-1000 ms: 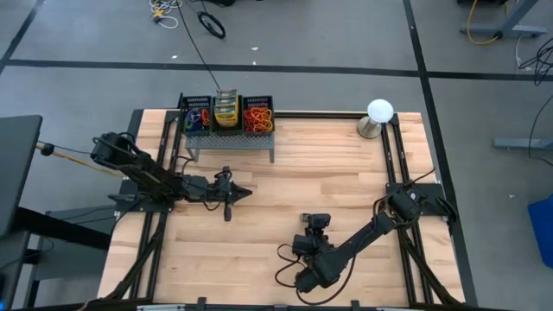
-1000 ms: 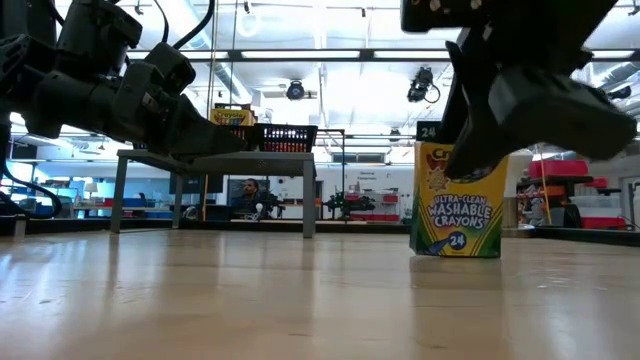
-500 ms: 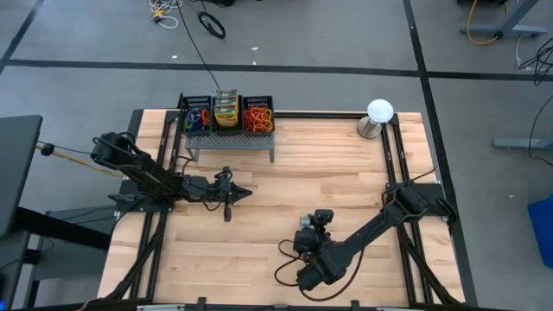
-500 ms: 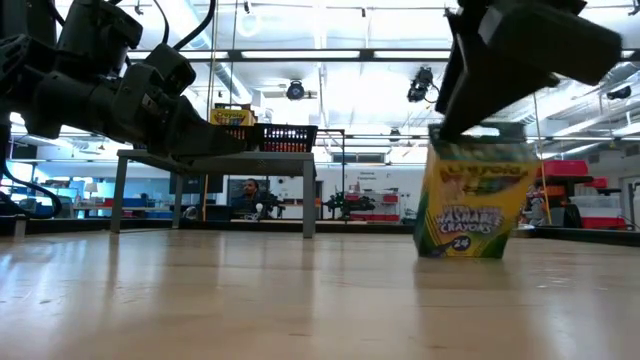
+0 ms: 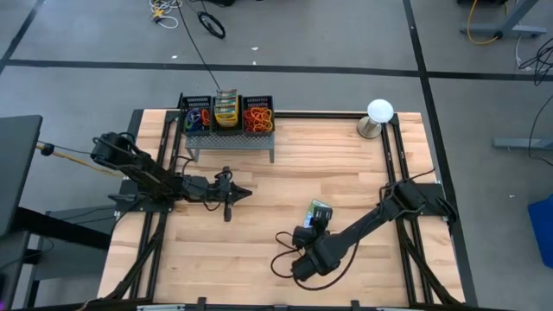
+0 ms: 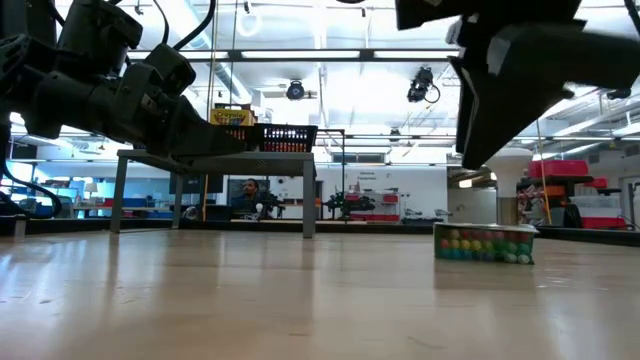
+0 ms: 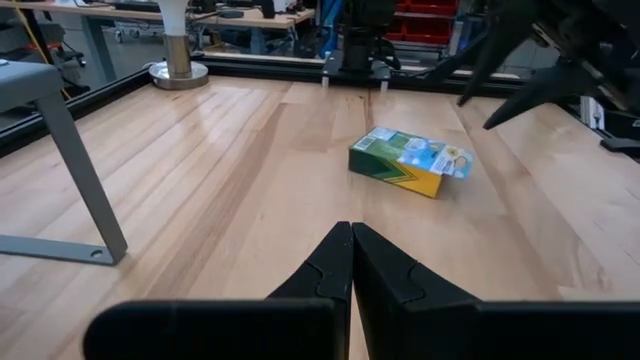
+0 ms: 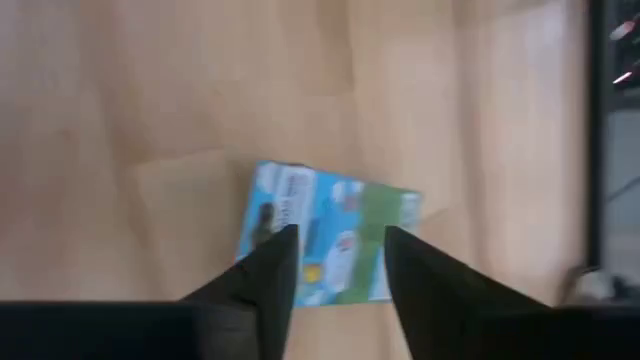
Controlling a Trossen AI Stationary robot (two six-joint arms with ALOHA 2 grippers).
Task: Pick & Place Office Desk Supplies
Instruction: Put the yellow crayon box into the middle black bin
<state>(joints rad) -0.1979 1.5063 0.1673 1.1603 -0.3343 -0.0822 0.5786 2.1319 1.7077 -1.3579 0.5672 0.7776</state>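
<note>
High view, right gripper (image 5: 309, 231): jaws apart, holding nothing, hanging just above the crayon box (image 5: 319, 212).
Crayon box: flat on the table (image 5: 346, 164), beyond the right fingertips (image 8: 283, 236), partly framed by them.
Left gripper (image 5: 244, 193): jaws pressed together, empty, well apart from the box.
Rack (image 5: 229, 131): baskets of rubber bands (image 5: 257, 117) and crayon boxes.

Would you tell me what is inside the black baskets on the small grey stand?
The three black baskets hold mixed-colour rubber bands, crayon boxes in the middle and red and orange rubber bands. Whatever lies beneath them is covered.
</note>
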